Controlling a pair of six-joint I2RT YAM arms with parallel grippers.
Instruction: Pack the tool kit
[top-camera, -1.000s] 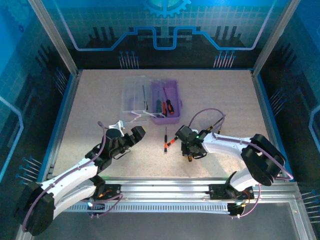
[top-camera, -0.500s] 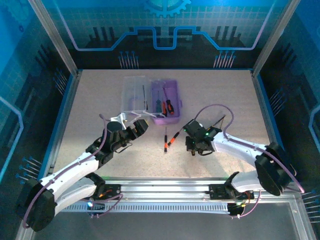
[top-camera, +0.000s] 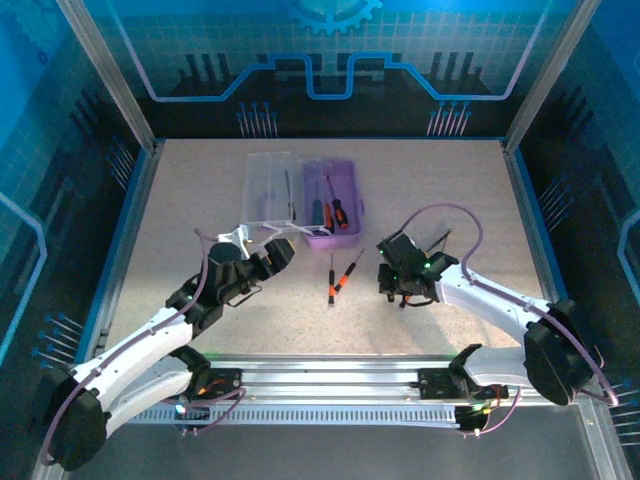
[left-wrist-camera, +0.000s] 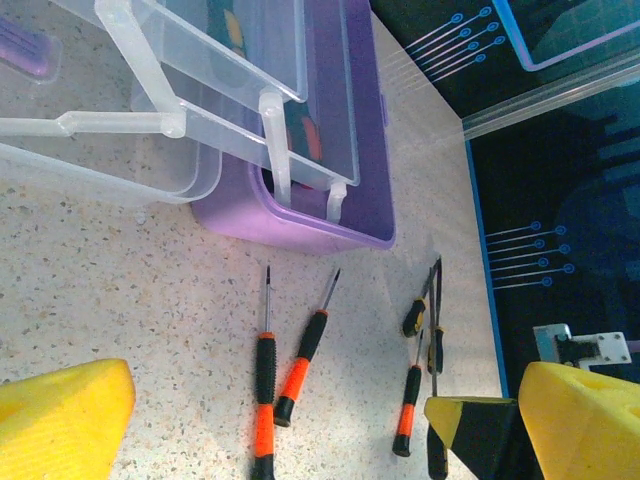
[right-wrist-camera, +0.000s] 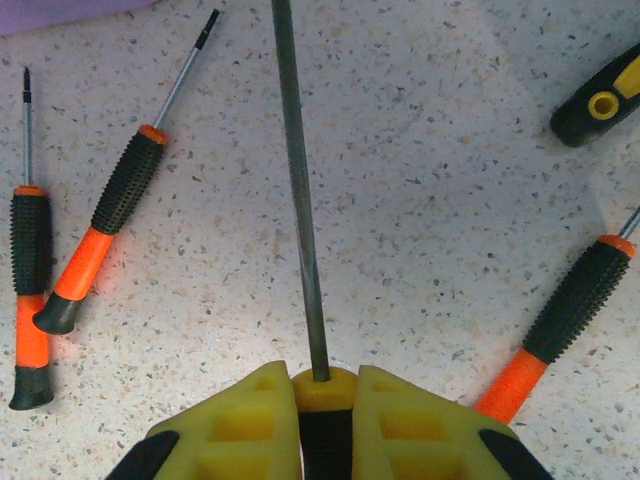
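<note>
1. Noting the left gripper (top-camera: 274, 261) first: jaws at full width, nothing between them, hovering over the table (top-camera: 190, 200) just near and left of the kit.
2. Clear lid (top-camera: 268, 186) lies folded open flat to the left of the purple case (top-camera: 336, 241). The case sits far-centre on the table, its long axis running near to far. A few packed screwdrivers (top-camera: 338, 212) lie inside, aligned with that axis.
3. Two loose screwdrivers (top-camera: 333, 281) rest on the table just near of the case, roughly midway between the two grippers, tips pointing far toward it.
4. Right gripper (right-wrist-camera: 325, 392) is clamped narrow on the held screwdriver (right-wrist-camera: 300, 220), gripping the handle end. The bare shaft sticks out sideways from the fingers, across the gripper's own line.
5. Key relation: the case lies far and to the left of the right gripper, and the shaft tip already points roughly that way. Judgement: the carry goes far-left over the loose pair, and the shaft wants lining up with the case's near-far axis before release.
6. Further right on the table: an orange-handled screwdriver (right-wrist-camera: 565, 320) and a yellow-and-black handle (right-wrist-camera: 604, 96), both unpacked and closest to the right arm.
</note>
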